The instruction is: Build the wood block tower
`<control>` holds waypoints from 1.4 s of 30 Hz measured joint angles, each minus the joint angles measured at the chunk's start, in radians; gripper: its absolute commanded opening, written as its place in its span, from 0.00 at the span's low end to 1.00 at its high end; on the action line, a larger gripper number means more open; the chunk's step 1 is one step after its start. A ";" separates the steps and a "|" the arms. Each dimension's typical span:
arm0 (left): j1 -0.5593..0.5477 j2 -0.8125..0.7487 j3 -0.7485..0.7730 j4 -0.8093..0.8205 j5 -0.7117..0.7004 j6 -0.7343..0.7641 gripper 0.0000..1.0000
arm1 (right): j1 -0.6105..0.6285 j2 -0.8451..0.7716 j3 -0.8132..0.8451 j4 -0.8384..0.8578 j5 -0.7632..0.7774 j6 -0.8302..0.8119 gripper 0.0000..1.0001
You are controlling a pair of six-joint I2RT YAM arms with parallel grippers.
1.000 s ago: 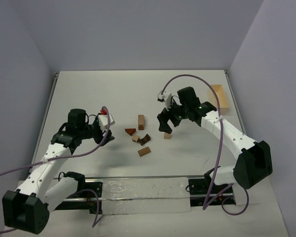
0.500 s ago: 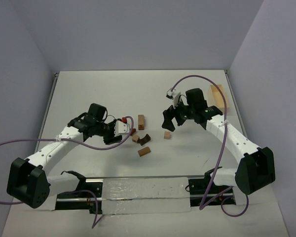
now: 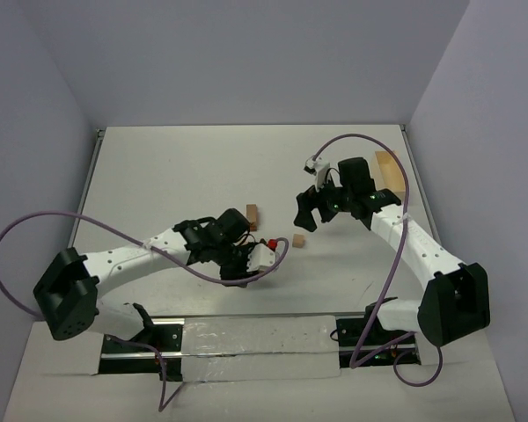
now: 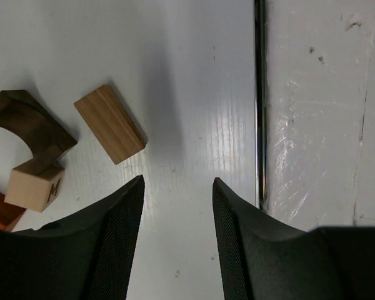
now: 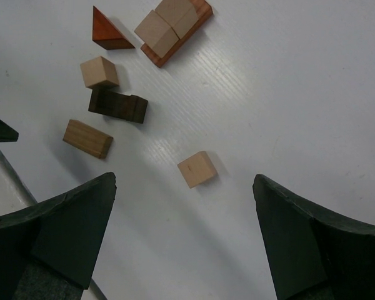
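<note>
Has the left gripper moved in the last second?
Yes. The left gripper swung right, from well left of the lone cube to just beside it.

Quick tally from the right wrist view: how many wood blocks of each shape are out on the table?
Cubes: 4 (loose cubes; paired cubes on the reddish bar)
Bars: 2 (reddish bar, tan bar)
Wedge: 1
Arch: 1
Total: 8

No word, number or brand can be read in any view. The nearest thing to lettering is a small dark mark on a side face of the pale cube (image 4: 32, 181), left in the left wrist view. It looks like a letter M.
</note>
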 measured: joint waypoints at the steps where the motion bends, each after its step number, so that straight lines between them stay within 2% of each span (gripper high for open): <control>1: -0.007 0.025 0.013 -0.006 -0.008 -0.026 0.53 | -0.001 -0.001 -0.004 0.002 0.000 0.003 0.96; 11: -0.009 0.192 0.097 0.055 -0.133 -0.281 0.53 | -0.006 -0.035 -0.025 0.003 0.001 0.008 0.97; 20: -0.036 0.221 0.107 0.136 -0.256 -0.419 0.54 | -0.021 -0.041 -0.027 0.003 0.000 0.007 0.96; 42: -0.061 0.333 0.110 0.212 -0.325 -0.516 0.51 | -0.032 -0.041 -0.029 0.003 -0.004 0.007 0.96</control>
